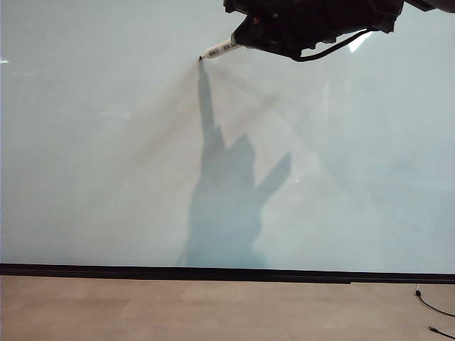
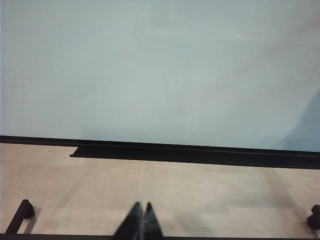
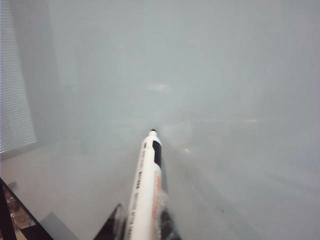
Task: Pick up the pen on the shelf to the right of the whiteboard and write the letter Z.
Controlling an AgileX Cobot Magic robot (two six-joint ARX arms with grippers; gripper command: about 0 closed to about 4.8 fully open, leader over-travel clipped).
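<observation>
The whiteboard [image 1: 106,156] fills most of the exterior view, pale and glossy, with a black strip along its bottom. High up near the top, my right gripper [image 1: 249,35] is shut on the pen [image 1: 220,50], a slim white marker with dark print. Its black tip touches or nearly touches the board at the upper middle. In the right wrist view the pen [image 3: 146,190] sticks out from between the fingers [image 3: 116,222] toward the whiteboard [image 3: 225,100]. My left gripper [image 2: 141,206] is shut and empty, low over the beige floor, facing the whiteboard [image 2: 160,65]. No letter Z shows on the board.
The arm casts a big shadow [image 1: 227,206] on the board below the pen. A thin black cable [image 1: 434,309] lies on the beige floor at the lower right. Black frame feet [image 2: 22,212] stand near the left gripper.
</observation>
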